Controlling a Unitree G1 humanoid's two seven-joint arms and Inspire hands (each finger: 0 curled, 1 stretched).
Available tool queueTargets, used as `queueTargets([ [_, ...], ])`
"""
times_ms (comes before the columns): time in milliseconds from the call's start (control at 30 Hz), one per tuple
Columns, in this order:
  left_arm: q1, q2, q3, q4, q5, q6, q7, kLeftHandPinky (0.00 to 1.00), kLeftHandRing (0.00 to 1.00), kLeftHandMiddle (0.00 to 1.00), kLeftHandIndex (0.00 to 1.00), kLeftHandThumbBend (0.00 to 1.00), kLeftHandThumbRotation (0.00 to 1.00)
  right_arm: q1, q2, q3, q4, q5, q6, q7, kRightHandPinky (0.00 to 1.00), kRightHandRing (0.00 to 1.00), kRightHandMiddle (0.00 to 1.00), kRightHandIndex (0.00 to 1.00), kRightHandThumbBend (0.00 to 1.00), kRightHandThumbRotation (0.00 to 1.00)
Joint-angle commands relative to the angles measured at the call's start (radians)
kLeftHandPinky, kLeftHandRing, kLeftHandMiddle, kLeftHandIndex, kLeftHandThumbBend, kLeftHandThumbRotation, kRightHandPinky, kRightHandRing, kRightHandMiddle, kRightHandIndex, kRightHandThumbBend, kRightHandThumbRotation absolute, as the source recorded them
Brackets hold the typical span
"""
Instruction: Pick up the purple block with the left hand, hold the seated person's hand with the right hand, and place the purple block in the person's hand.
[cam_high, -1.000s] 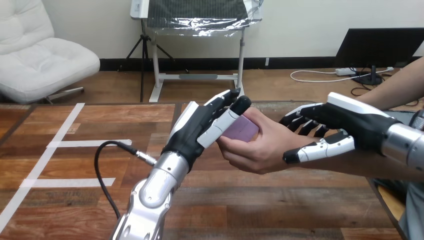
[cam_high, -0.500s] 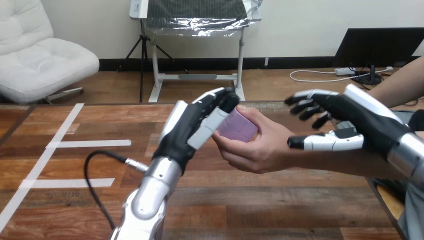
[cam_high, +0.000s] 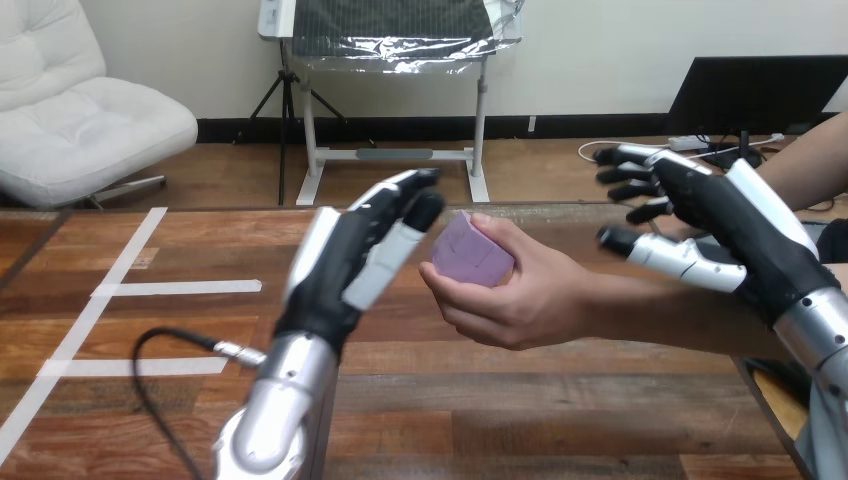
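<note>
The purple block (cam_high: 470, 253) lies in the person's hand (cam_high: 520, 295), which curls round it above the table's middle. My left hand (cam_high: 345, 255) stands just left of the block with its fingers straight and spread, a small gap between its fingertips and the block. My right hand (cam_high: 725, 220) hovers open above the person's forearm (cam_high: 670, 315) at the right, fingers spread and apart from the arm.
The wooden table (cam_high: 550, 400) carries white tape lines (cam_high: 130, 290) at the left. A black cable (cam_high: 165, 345) loops beside my left forearm. The table's right edge runs near the person's arm.
My left hand has let go of the block and drawn back to the left. My right hand has lifted up and away from the person's wrist. The person's hand now holds the block alone.
</note>
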Motion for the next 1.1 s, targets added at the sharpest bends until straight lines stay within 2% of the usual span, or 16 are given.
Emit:
queueTargets([
  [0,0.012,0.01,0.041,-0.105,-0.025,-0.045,0.015,0.88,0.87,0.85,0.83,0.89,1.0,-0.016,0.058,-0.04,-0.002,0.063,-0.005,-0.017,0.75,0.83,0.84,0.86,0.83,0.94],
  [133,0.037,0.009,0.057,-0.138,-0.044,-0.057,0.015,0.89,0.87,0.85,0.83,0.88,1.0,-0.01,0.078,-0.049,-0.018,0.103,0.003,-0.009,0.8,0.86,0.87,0.88,0.88,0.97],
  [233,0.058,0.012,0.067,-0.171,-0.051,-0.052,0.012,0.9,0.87,0.86,0.84,0.89,1.0,-0.007,0.086,-0.052,-0.022,0.115,-0.025,-0.001,0.82,0.87,0.87,0.89,0.88,0.99],
  [433,0.098,0.019,0.089,-0.241,-0.07,-0.053,0.007,0.93,0.87,0.86,0.85,0.91,1.0,0.004,0.107,-0.057,-0.057,0.155,-0.021,0.015,0.84,0.88,0.89,0.9,0.88,1.0],
  [633,0.143,0.012,0.111,-0.331,-0.099,-0.043,0.005,0.93,0.86,0.85,0.85,0.91,1.0,0.023,0.133,-0.056,-0.108,0.195,-0.039,0.025,0.84,0.88,0.89,0.9,0.92,1.0],
  [733,0.165,0.01,0.119,-0.378,-0.119,-0.035,0.001,0.92,0.86,0.85,0.84,0.92,1.0,0.037,0.146,-0.055,-0.145,0.204,-0.041,0.021,0.84,0.88,0.9,0.9,0.94,1.0],
  [900,0.226,0.005,0.13,-0.498,-0.158,-0.026,-0.005,0.92,0.85,0.85,0.84,0.9,1.0,0.094,0.19,-0.047,-0.274,0.254,-0.021,0.017,0.84,0.89,0.9,0.9,0.94,1.0],
  [1067,0.265,0.007,0.133,-0.564,-0.176,-0.024,-0.008,0.88,0.84,0.84,0.82,0.88,1.0,0.135,0.212,-0.036,-0.353,0.281,-0.006,0.016,0.85,0.89,0.9,0.9,0.93,1.0],
])
